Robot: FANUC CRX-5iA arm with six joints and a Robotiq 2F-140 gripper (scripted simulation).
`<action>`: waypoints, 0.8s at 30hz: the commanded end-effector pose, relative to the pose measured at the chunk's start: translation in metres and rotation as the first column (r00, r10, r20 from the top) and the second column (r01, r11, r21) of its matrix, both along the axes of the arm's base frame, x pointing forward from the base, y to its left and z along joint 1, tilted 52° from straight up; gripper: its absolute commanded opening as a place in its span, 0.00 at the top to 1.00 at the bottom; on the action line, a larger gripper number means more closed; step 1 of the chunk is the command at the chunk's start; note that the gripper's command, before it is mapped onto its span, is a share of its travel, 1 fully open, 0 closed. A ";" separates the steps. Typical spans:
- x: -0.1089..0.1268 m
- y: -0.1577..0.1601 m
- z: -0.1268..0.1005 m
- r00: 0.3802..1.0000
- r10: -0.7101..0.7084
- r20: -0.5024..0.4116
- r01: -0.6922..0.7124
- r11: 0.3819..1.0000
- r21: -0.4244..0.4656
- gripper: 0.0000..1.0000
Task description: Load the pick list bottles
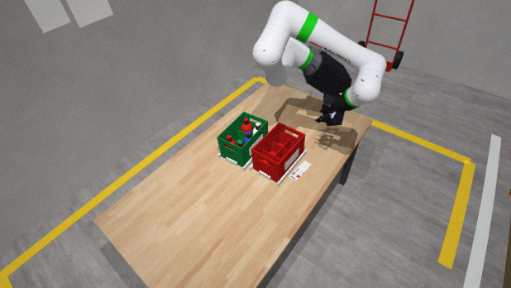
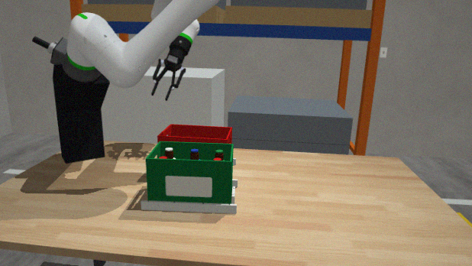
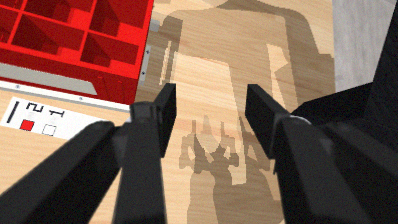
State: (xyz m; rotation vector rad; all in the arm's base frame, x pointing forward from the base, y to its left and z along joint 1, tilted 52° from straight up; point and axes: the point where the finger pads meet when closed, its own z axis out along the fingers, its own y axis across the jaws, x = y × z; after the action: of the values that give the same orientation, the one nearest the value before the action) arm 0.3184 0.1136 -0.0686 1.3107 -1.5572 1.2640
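The green crate (image 1: 231,156) (image 2: 156,180) holds upright bottles: two red (image 1: 246,127) (image 1: 229,138), one white (image 1: 256,130), one blue (image 1: 247,137) and one green (image 1: 240,144). Their lower parts are hidden. The red crate (image 1: 269,170) (image 2: 195,139) (image 3: 117,90) beside it shows no bottles in its visible compartments. The pick list (image 1: 305,167) (image 3: 75,129) lies beside the red crate, black bar leftward in the wrist view; it reads red 2, white 1. My gripper (image 1: 319,120) (image 2: 160,97) (image 3: 211,99) is open and empty, above the table beyond the red crate's end.
Both crates sit level within pale rails (image 1: 265,175) (image 2: 189,206) on the wooden table (image 1: 178,207) (image 2: 324,206). The dark robot pedestal (image 2: 78,118) stands at the table's end. The arm's shadow falls under the gripper. Grey boxes (image 2: 290,126) and a shelf stand behind.
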 end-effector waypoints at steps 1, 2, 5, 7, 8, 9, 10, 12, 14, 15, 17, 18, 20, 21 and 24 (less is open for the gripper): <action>0.011 0.010 0.000 0.997 0.058 -0.045 -0.056 0.998 0.041 0.56; 0.014 0.014 0.000 0.995 0.083 -0.062 -0.079 0.995 0.057 0.56; 0.021 0.022 0.000 0.987 0.133 -0.094 -0.124 0.988 0.090 0.56; 0.024 0.026 0.000 0.981 0.159 -0.110 -0.147 0.983 0.105 0.56; 0.027 0.030 0.000 0.975 0.185 -0.125 -0.170 0.978 0.120 0.56; 0.030 0.034 0.000 0.968 0.211 -0.139 -0.192 0.972 0.136 0.56; 0.033 0.037 0.001 0.959 0.237 -0.153 -0.214 0.965 0.153 0.56; 0.039 0.045 0.001 0.959 0.238 -0.153 -0.214 0.965 0.153 0.56; 0.045 0.054 0.002 0.940 0.292 -0.179 -0.260 0.948 0.182 0.56; 0.048 0.058 0.002 0.928 0.319 -0.191 -0.281 0.939 0.197 0.56; 0.053 0.066 0.003 0.922 0.333 -0.198 -0.293 0.934 0.206 0.56; 0.056 0.070 0.004 0.909 0.361 -0.209 -0.316 0.923 0.220 0.56; 0.060 0.079 0.006 0.881 0.414 -0.230 -0.359 0.900 0.248 0.56; 0.063 0.083 0.006 0.871 0.430 -0.236 -0.371 0.893 0.256 0.56; 0.065 0.088 0.007 0.855 0.457 -0.245 -0.392 0.880 0.269 0.56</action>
State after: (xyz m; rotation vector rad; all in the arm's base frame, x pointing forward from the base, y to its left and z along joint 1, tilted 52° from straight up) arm 0.3808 0.1963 -0.0624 1.9342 -1.2663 1.1073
